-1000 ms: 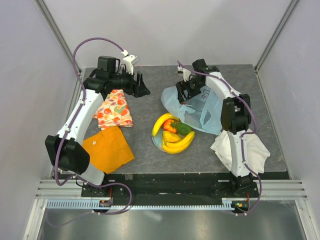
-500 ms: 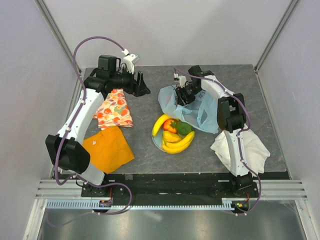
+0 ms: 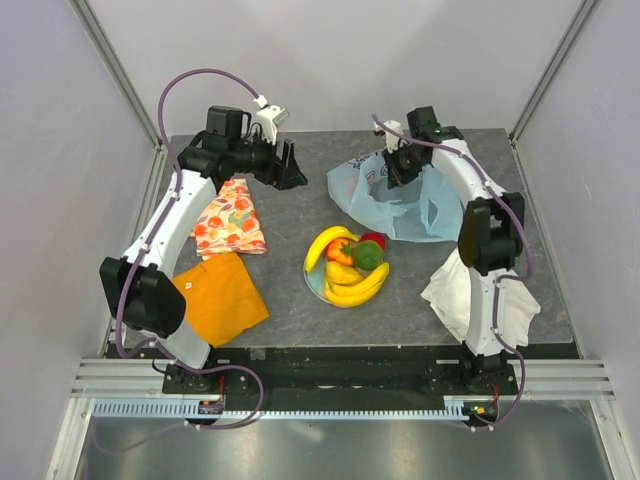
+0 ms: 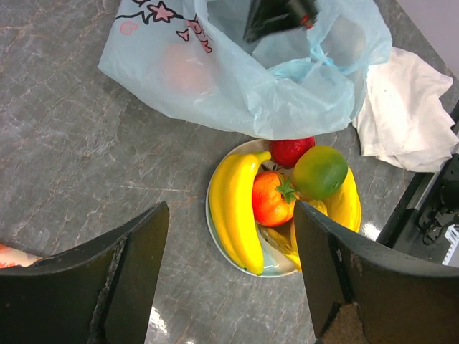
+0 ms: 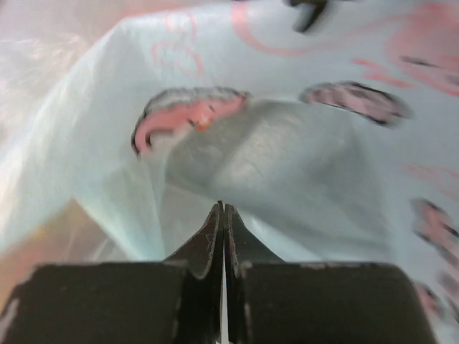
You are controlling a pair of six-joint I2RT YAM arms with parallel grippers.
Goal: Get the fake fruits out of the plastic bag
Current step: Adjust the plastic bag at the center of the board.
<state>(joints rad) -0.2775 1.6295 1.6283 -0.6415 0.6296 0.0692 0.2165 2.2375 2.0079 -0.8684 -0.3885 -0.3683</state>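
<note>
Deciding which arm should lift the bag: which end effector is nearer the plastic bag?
Right. The right end effector sits at the mouth of the plastic bag; the left end effector hovers apart, to its left in the top view.

Grey marbled table (image 3: 400,320) — matte, a few faint glare spots. Plain pale walls (image 3: 330,60) on three sides, aluminium posts (image 3: 108,60) slanting up from the rear corners. Metal rail (image 3: 340,378) along the near edge. Light even — shadows soft.
</note>
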